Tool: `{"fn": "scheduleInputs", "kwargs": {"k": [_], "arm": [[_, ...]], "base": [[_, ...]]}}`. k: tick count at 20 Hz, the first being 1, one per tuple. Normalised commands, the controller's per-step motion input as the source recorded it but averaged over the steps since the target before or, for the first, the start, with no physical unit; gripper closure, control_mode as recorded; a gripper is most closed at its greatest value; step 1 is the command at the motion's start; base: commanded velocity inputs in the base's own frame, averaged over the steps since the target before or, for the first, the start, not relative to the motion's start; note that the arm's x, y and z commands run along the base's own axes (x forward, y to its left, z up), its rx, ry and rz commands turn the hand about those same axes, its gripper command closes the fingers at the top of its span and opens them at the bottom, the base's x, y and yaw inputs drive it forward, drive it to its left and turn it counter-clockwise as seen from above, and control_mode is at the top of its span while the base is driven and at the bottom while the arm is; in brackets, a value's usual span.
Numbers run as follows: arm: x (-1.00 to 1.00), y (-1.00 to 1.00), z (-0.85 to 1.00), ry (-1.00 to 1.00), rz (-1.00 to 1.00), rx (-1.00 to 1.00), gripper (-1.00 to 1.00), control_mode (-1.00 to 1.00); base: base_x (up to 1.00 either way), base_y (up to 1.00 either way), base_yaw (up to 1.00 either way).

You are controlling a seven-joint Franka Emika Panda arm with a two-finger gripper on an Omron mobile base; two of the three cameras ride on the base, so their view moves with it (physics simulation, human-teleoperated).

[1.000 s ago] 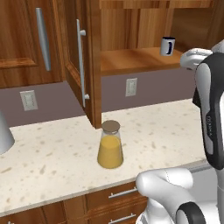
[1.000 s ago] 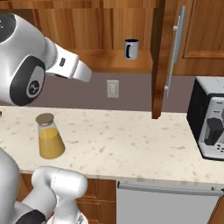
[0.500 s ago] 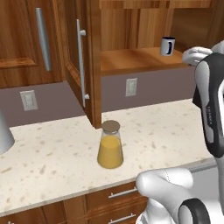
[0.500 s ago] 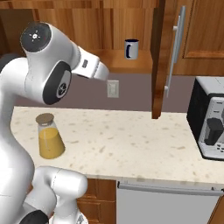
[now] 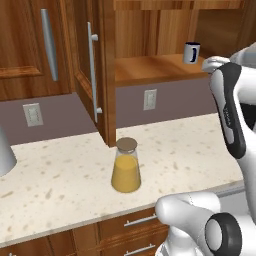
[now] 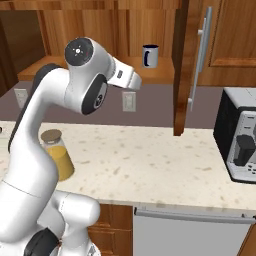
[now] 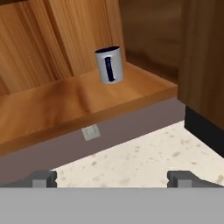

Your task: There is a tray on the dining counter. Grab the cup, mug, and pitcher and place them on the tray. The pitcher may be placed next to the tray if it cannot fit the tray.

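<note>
With nothing on a tray yet, the spread, empty claw (image 7: 112, 178) is facing the mug (image 7: 110, 64) on the open cabinet shelf (image 7: 65, 105) while the pitcher (image 5: 126, 165) is standing on the tabletop (image 5: 190, 150).

The setting is a rendered domestic kitchen. Evidence: wooden wall cabinets with long metal bar handles (image 5: 93, 75), one door standing open over a wooden shelf (image 7: 78, 105) that carries a white and blue mug (image 7: 109, 64); a beige speckled stone counter (image 5: 65, 175) backed by a grey wall with white outlets (image 5: 149, 99); drawers below the counter. A coffee machine stands on the counter, and a corked pitcher (image 5: 125, 166) of orange liquid stands upright there too.
</note>
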Motion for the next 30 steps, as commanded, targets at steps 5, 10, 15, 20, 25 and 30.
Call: {"fn": "scheduleInputs", "kwargs": {"k": [5, 10, 15, 20, 25, 30], "arm": [[0.51, -0.08, 0.0, 0.0, 0.0, -0.12, -1.0, -1.0], [0.33, -0.03, 0.0, 0.01, 0.0, -0.11, -1.0, -1.0], [0.35, -0.17, 0.0, 0.0, 0.0, 0.0, -1.0, -1.0], [0.6, -0.11, 0.0, 0.03, 0.0, 0.0, -1.0, -1.0], [0.71, 0.0, 0.0, 0.03, 0.0, 0.0, -1.0, -1.0], [0.55, -0.03, 0.02, 0.0, 0.0, 0.0, -1.0, -1.0]], "base": [[0.0, 0.0, 0.0], [0.0, 0.0, 0.0], [0.0, 0.0, 0.0], [0.0, 0.0, 0.0], [0.0, 0.0, 0.0], [0.0, 0.0, 0.0]]}}
